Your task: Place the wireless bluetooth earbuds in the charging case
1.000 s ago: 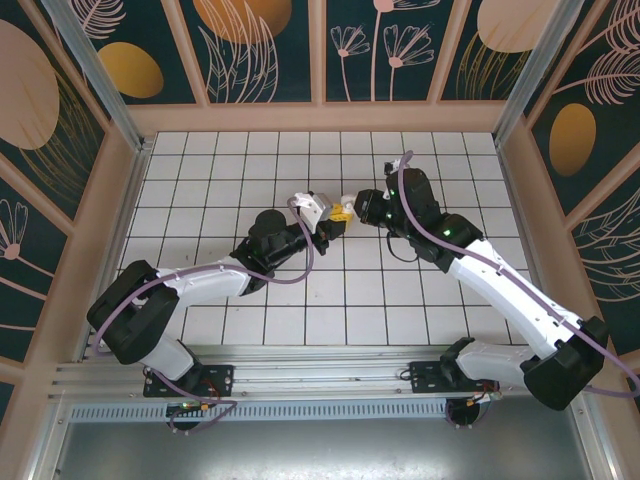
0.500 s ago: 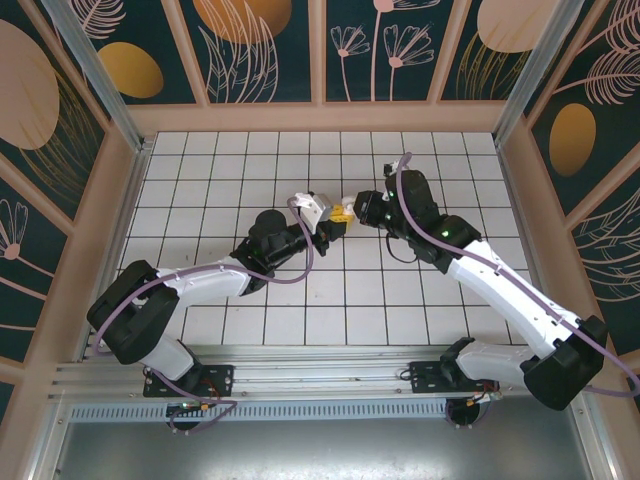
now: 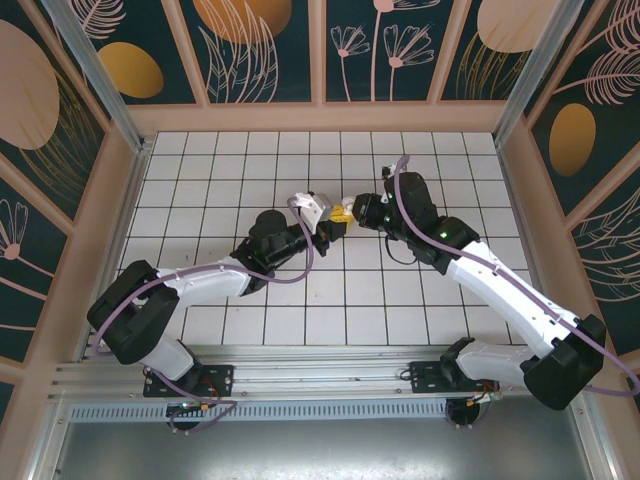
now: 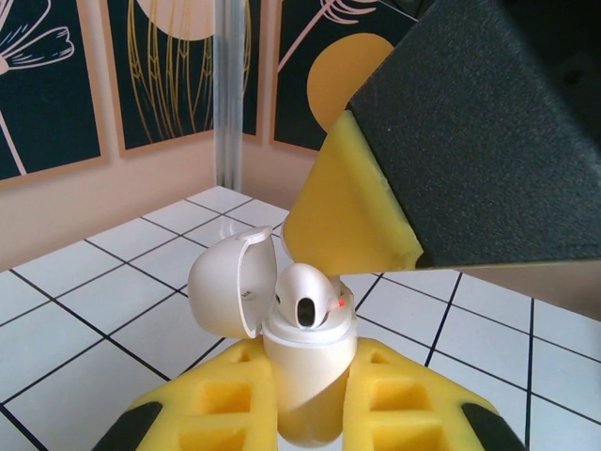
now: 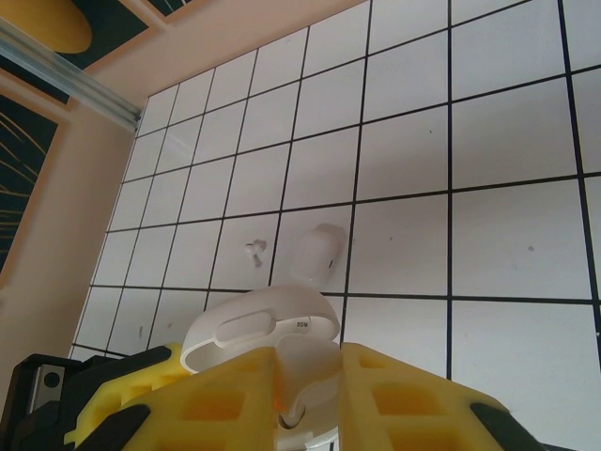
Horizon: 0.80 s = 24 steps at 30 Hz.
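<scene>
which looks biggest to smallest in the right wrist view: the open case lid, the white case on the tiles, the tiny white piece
1. open case lid, but nearness to the camera inflates it
2. white case on the tiles
3. tiny white piece

Earbud (image 4: 305, 299) in case (image 4: 299, 362), case in L gripper (image 4: 305, 413), R gripper (image 5: 305, 399) above.

I log: white tiled table (image 3: 200, 180) with black grout lines; dark floral wall panels (image 3: 250, 50); aluminium corner post (image 4: 228, 94); near-edge metal rail (image 3: 300, 385).
</scene>
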Each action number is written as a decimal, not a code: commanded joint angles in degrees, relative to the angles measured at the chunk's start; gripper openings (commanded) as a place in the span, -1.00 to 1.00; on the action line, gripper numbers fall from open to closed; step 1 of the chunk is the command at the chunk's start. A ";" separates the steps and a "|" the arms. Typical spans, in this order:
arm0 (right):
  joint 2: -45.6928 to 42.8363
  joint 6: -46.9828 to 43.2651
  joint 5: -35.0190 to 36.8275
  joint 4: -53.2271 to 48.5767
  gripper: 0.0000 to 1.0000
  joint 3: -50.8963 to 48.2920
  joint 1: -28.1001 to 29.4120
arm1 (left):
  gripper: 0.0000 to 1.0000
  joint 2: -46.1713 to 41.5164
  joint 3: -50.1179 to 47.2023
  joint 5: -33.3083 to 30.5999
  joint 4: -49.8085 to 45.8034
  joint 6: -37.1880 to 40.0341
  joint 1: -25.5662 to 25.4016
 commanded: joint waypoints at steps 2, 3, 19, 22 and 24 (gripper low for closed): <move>-0.20 0.66 -1.52 0.87 -0.56 -1.76 -0.36 | -1.00 0.30 1.93 0.32 4.14 -1.34 -0.31; -0.21 0.70 -1.53 0.95 -0.56 -1.85 -0.36 | -1.00 0.46 2.00 0.38 4.14 -1.33 -0.28; -0.44 0.88 -3.62 1.39 -0.48 -2.14 -0.18 | -1.00 0.62 2.40 0.38 3.79 -1.32 -0.28; -0.67 0.86 -3.71 1.57 -0.48 -2.07 -0.10 | -1.00 0.66 2.42 0.52 3.75 -1.52 -0.29; -0.54 0.88 -3.75 1.65 -0.48 -2.08 -0.09 | -1.00 0.61 2.35 0.59 3.79 -1.54 -0.29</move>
